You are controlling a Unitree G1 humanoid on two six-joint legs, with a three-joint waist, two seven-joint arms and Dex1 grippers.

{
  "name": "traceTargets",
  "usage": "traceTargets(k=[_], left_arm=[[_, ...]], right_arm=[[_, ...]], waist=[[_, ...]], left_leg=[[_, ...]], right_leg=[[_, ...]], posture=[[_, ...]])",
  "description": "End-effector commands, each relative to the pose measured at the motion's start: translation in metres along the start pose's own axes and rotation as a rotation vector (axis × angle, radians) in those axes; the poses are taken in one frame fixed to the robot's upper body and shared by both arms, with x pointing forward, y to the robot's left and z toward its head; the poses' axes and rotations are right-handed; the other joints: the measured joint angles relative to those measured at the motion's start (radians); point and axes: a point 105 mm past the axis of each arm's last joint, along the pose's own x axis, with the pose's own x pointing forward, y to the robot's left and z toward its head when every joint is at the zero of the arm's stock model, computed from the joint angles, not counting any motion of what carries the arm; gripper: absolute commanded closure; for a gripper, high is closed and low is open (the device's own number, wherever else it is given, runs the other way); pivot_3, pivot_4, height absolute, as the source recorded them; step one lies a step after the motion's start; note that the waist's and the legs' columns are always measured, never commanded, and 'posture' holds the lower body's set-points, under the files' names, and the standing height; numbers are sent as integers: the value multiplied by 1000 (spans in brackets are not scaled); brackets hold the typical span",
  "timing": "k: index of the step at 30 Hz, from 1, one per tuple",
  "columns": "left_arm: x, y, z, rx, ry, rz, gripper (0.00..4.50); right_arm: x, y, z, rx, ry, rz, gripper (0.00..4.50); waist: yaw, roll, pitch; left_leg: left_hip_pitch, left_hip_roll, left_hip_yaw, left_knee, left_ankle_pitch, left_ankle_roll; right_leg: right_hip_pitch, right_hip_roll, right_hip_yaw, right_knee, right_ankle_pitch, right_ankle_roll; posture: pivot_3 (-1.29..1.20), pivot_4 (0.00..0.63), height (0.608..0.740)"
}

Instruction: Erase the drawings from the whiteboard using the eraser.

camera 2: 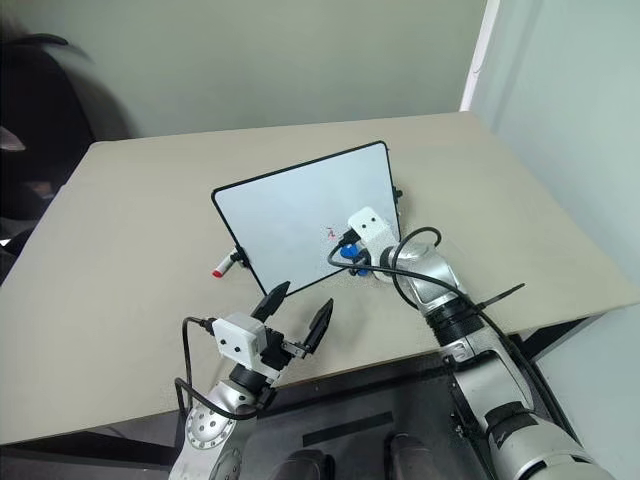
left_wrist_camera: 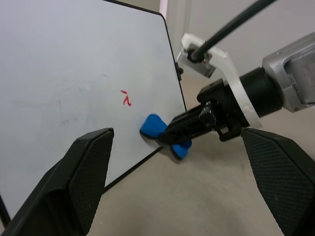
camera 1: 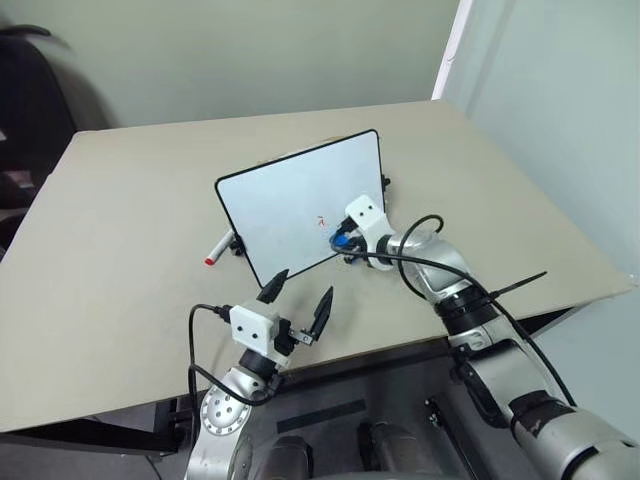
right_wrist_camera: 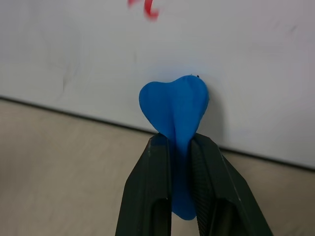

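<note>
The whiteboard [camera 1: 290, 200] stands propped upright on the table, its face toward me. The drawings [camera 1: 321, 219] are a small red scribble low on its right half, seen too in the left wrist view as a short red mark [left_wrist_camera: 126, 98]. My right gripper [camera 1: 341, 241] is shut on the blue eraser [right_wrist_camera: 176, 105], squeezing it between its black fingers [right_wrist_camera: 147, 187]. The eraser's tip presses on the board near its lower edge, just below and to the right of the scribble. My left gripper [camera 1: 304, 284] hangs open in front of the board, holding nothing.
A white marker with a red cap [camera 1: 218, 250] lies on the beige table [camera 1: 130, 220] beside the board's left foot. The table's front edge [camera 1: 400, 345] runs just under my arms. A dark chair [camera 1: 25, 110] stands at the far left.
</note>
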Motion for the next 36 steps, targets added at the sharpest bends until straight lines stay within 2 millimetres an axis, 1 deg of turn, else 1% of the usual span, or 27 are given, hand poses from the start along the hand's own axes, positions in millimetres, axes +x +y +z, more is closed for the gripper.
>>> traceTargets(k=[1,11,14,16,18,23,27,30,31,33,36], left_arm=[[0,-1,12,18,-47,-4,0],[0,-1,14,21,-48,-10,0],[0,-2,15,21,-51,-8,0],[-1,-2,15,20,-52,-5,0],[-1,-2,15,20,-53,-3,0],[-3,-2,16,18,-56,4,0],[-4,-2,16,18,-54,5,0],[-4,-3,16,18,-53,6,0],[-4,-3,16,18,-52,7,0],[-5,-2,16,18,-52,8,0],[-5,-1,16,18,-49,8,0]], right_arm=[[-6,-1,26,-37,-69,-11,4117],[-26,4,83,-86,-217,3,4117],[-29,7,92,-96,-241,10,4117],[-30,7,93,-98,-245,13,4117],[-29,8,92,-98,-242,14,4117],[-19,12,77,-86,-204,28,4117],[-7,16,54,-71,-140,42,4117],[3,18,29,-68,-76,52,4117],[5,19,24,-67,-62,53,4117],[6,19,23,-66,-56,56,4117],[4,17,28,-67,-70,51,4117]], waist=[[1,0,0],[-1,1,1],[-1,1,1],[-1,0,1],[-1,1,1],[-1,0,1],[-1,0,0],[-1,0,-1],[-1,0,-1],[-1,0,-1],[-1,0,0]], left_leg=[[0,0,0,0,1,-1],[-1,0,0,0,2,-1],[-1,0,0,0,3,0],[0,0,0,0,3,0],[1,0,0,0,3,0],[0,0,0,0,3,0],[1,0,0,0,2,0],[1,0,0,0,2,0],[1,0,0,0,2,0],[1,0,0,0,1,-1],[0,0,0,0,0,-3]], right_leg=[[0,0,0,0,0,0],[-1,0,0,0,1,0],[-1,0,0,0,1,0],[-1,0,0,0,1,0],[-1,0,0,0,1,0],[0,0,0,0,2,-1],[0,0,0,0,2,-1],[1,0,0,0,2,-1],[1,0,0,0,2,-1],[1,0,0,0,2,-1],[-1,0,0,0,2,-1]], posture=[[0,150,739],[0,150,739],[0,150,739],[0,150,739],[0,150,739],[0,150,739],[0,150,739],[0,150,739],[0,150,739],[0,150,739],[0,150,739]])
